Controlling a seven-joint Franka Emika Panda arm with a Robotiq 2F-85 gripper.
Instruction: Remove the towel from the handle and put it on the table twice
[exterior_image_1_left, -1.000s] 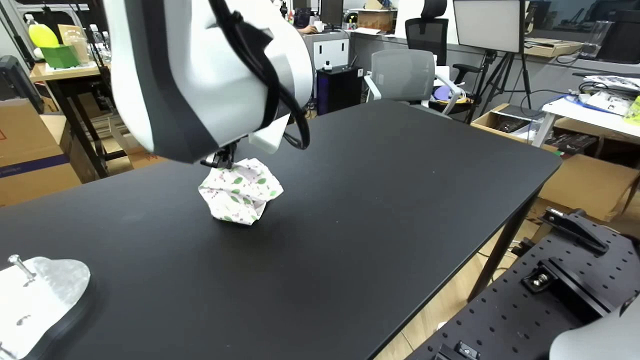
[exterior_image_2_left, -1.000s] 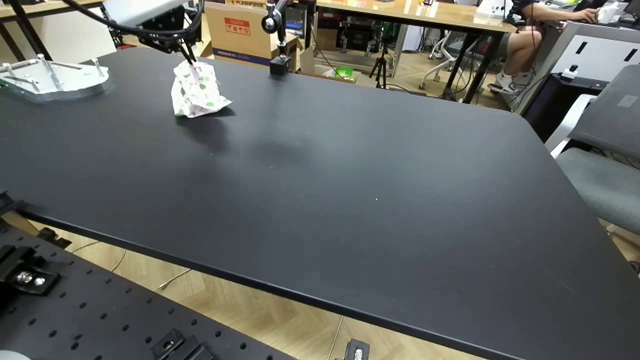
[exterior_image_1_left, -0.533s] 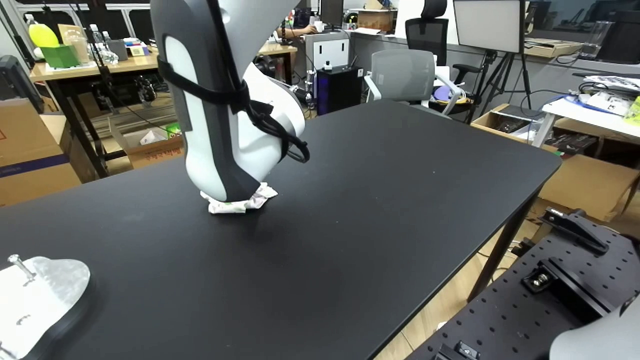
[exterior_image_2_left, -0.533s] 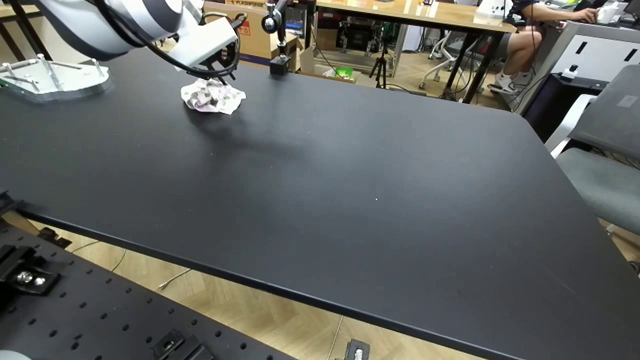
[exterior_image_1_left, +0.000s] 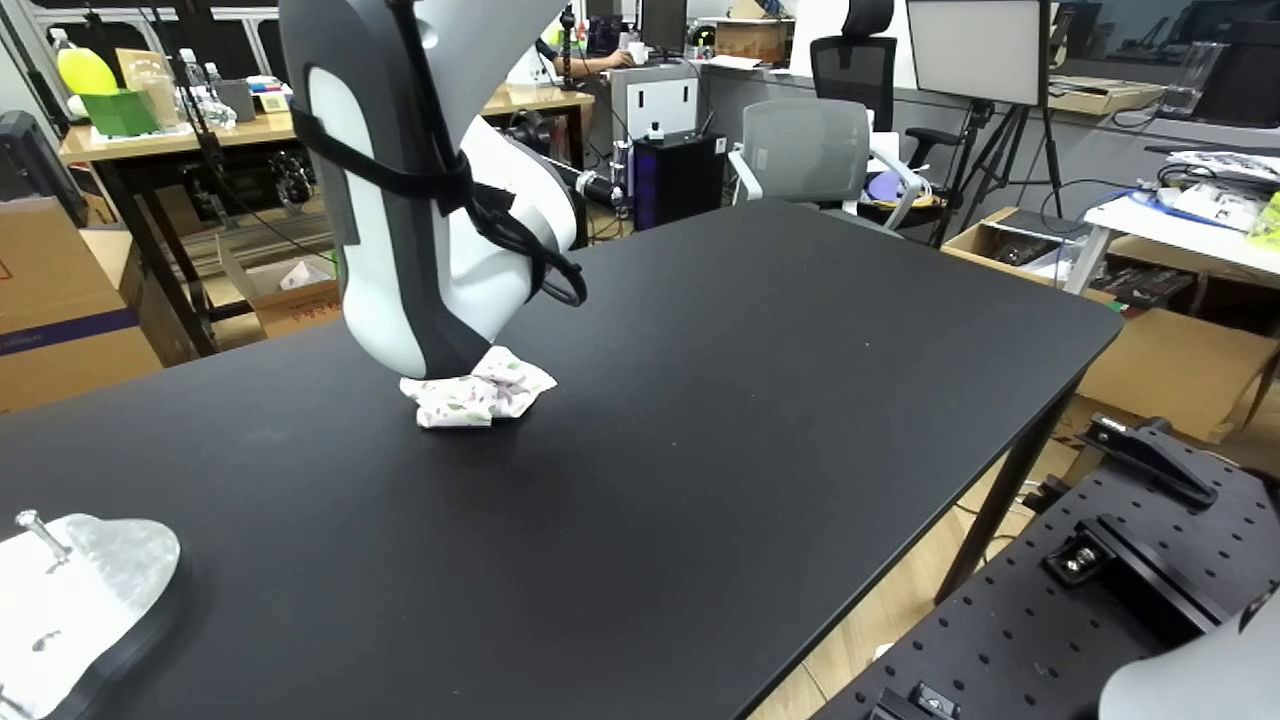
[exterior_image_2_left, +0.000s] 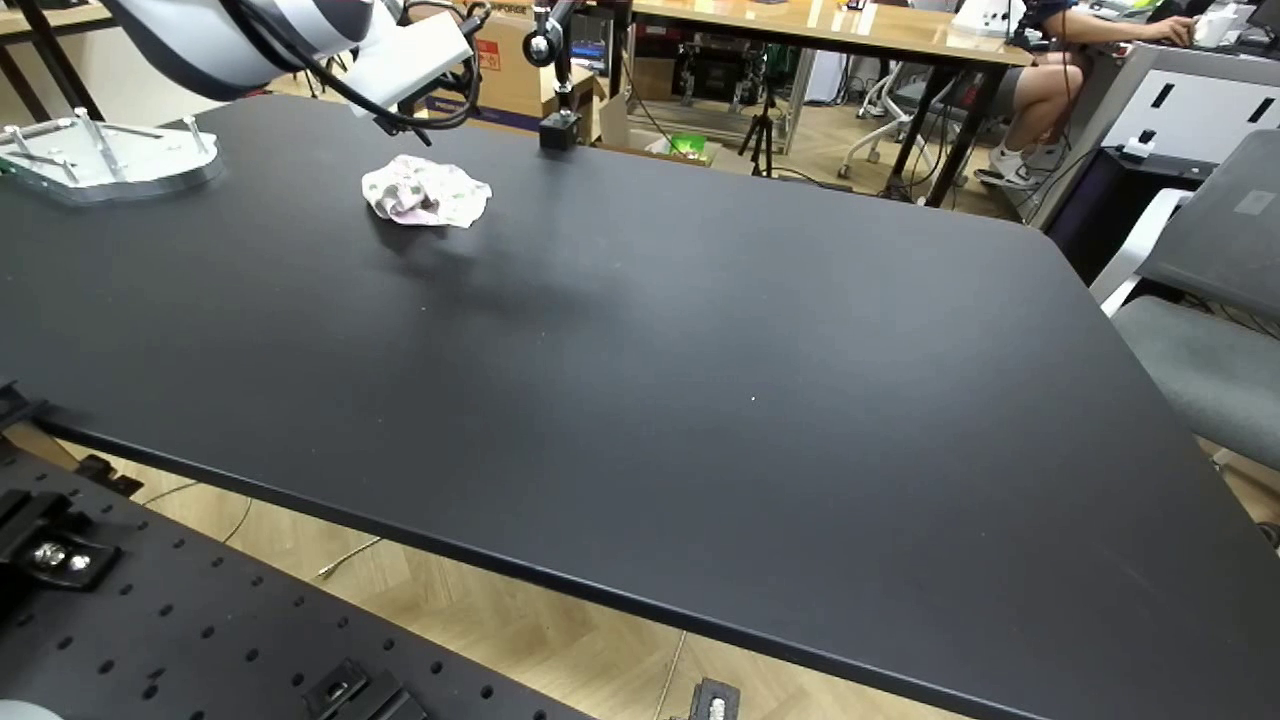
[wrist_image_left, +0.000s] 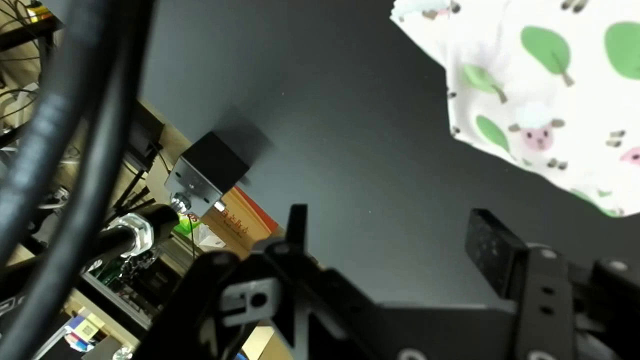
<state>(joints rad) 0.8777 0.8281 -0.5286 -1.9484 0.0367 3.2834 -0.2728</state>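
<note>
The towel, white with green leaves and sheep, lies crumpled on the black table, seen in both exterior views. In the wrist view the towel fills the upper right corner, beyond the fingertips and apart from them. My gripper is open, with only bare tabletop seen between its fingers. It hovers above and slightly behind the towel in an exterior view, where dark fingers just show under the cables. Elsewhere the arm hides the gripper and part of the towel. The handle is out of view.
A pale plate with upright metal posts sits on the table to one side of the towel. At the table's far edge stands a black clamp base with a post. A grey chair is by one end.
A second ago the towel hung from my shut gripper; it went down onto the table, the fingers spread and let go. Since half a second ago my gripper has risen off it.
</note>
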